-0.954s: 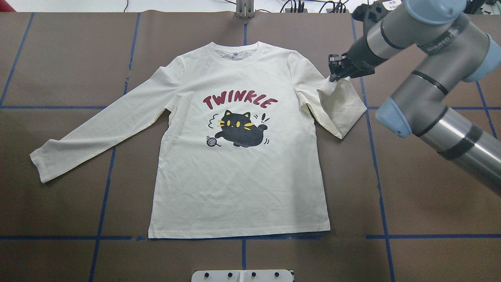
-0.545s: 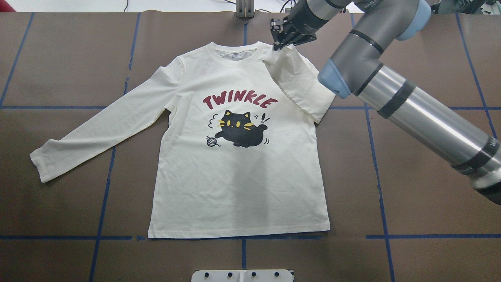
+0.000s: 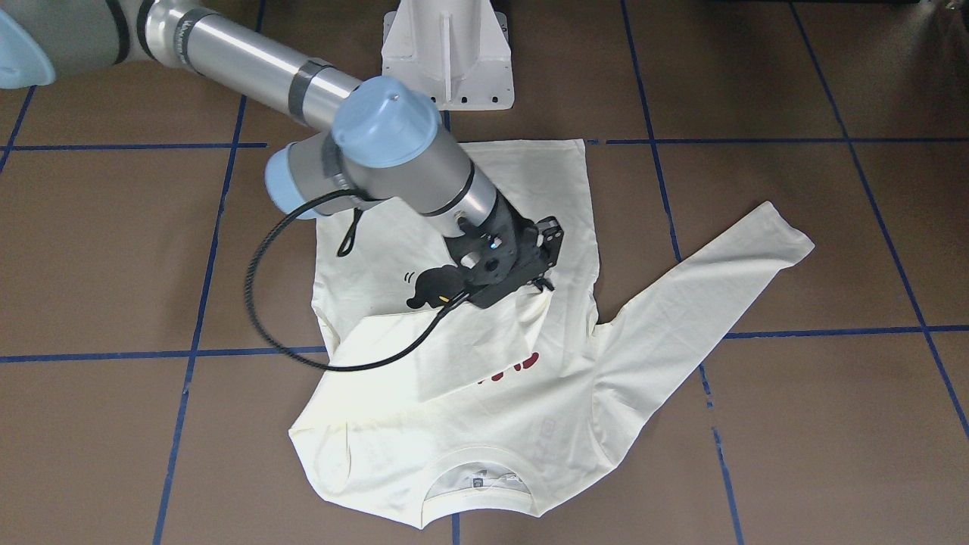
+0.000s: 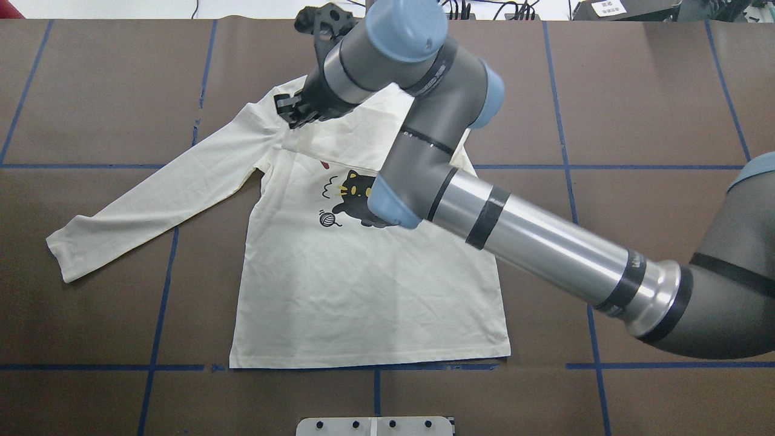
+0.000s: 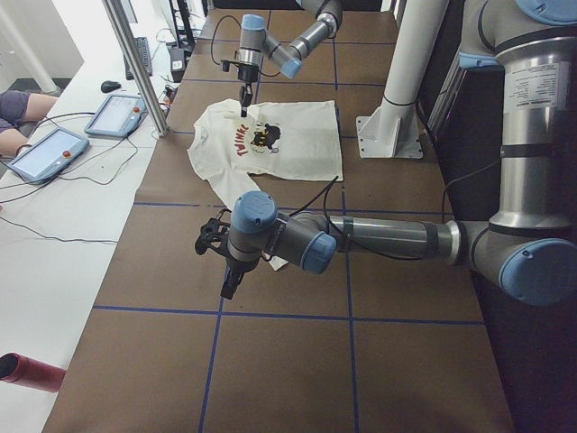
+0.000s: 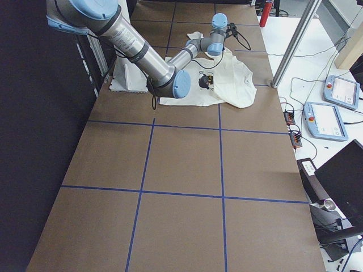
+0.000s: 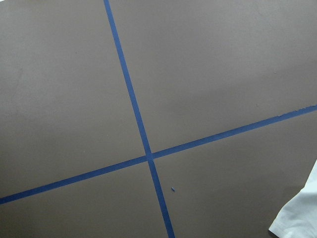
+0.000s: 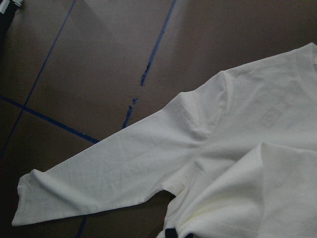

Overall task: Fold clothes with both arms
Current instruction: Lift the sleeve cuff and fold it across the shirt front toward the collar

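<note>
The cream shirt [image 4: 363, 290] lies flat, print up, with the black cat [image 4: 357, 203] showing. My right gripper [image 4: 289, 115] is shut on the cuff of the sleeve at the overhead view's right. That sleeve [image 4: 351, 142] is drawn across the chest over the "TWINKLE" lettering, up to the opposite shoulder. The front-facing view shows the right gripper [image 3: 541, 286] pinching the cloth [image 3: 454, 348]. The other sleeve [image 4: 151, 206] lies stretched out. My left gripper [image 5: 228, 284] shows only in the exterior left view, above that sleeve's cuff; I cannot tell its state. The left wrist view shows a cloth corner [image 7: 297, 218].
The white pedestal base [image 3: 447, 53] stands behind the shirt's hem. Blue tape lines [image 4: 160, 303] cross the brown table. A white plate [image 4: 375, 426] sits at the table's near edge. Tablets [image 5: 50, 149] lie on a side table, with a red object [image 5: 27, 372] nearby.
My right gripper has carried the sleeve cuff from the shirt's right side, past the collar, leftward across the chest to the other shoulder. The sleeve now covers the lettering.
</note>
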`<state>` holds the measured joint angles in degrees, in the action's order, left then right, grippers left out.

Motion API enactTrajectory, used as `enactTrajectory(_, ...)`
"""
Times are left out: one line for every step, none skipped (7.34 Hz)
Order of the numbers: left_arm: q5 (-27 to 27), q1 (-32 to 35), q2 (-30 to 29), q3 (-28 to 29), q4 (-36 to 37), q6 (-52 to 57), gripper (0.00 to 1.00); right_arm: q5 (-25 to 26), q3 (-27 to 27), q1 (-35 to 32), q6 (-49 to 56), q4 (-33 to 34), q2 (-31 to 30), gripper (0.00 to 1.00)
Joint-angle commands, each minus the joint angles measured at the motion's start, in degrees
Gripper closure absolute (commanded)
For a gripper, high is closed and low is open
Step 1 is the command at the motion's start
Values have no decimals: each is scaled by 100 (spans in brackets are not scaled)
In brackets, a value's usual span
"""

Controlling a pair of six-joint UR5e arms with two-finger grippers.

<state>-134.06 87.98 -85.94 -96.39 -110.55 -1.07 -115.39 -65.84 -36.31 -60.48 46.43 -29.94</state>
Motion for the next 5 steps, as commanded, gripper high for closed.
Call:
enactTrajectory(3,0,-2,41,-2,10,1,886,79,694,-25,-372,111,71)
enactTrajectory(3,0,-28,24,-11,10,1,1244,80,869,-51,-363,129,1)
enactTrajectory(3,0,-28,24,-2,19,1,1508,228,967,-60,-354,112,0)
enactTrajectory(3,0,-28,24,-11,19,1,1528,238,959,-156,-302,111,0)
enactTrajectory(3,-9,-28,24,-11,-60,1,1529,229,915,-679,3,137,0)
